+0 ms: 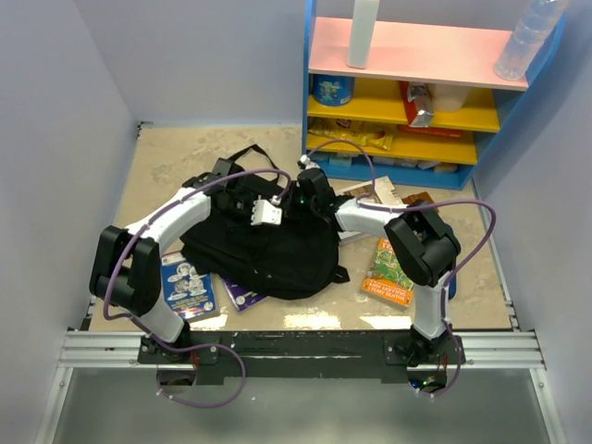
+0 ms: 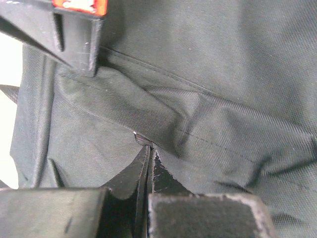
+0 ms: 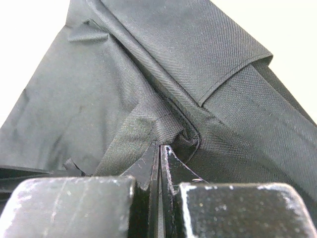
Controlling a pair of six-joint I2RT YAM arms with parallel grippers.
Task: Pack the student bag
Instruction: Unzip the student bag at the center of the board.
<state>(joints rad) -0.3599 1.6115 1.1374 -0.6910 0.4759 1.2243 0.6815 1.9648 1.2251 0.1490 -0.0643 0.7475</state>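
Observation:
The student bag [image 1: 268, 248], a soft black backpack, lies in the middle of the table with its straps toward the far left. My left gripper [image 1: 248, 202] is on its far upper part. In the left wrist view the left gripper [image 2: 148, 148] is shut on a small woven tab [image 2: 142, 139] at a seam of the bag [image 2: 208, 74]. My right gripper [image 1: 310, 192] is at the bag's far right edge. In the right wrist view the right gripper [image 3: 161, 147] is shut on a pinched fold of the bag's fabric [image 3: 148, 124].
A blue book [image 1: 188, 285] and a purple book [image 1: 242, 296] lie at the bag's near left. A green and orange book [image 1: 388, 270] and more books [image 1: 381, 192] lie to the right. A coloured shelf unit [image 1: 416, 92] stands at the back right. A black part with a red label [image 2: 74, 29] shows in the left wrist view.

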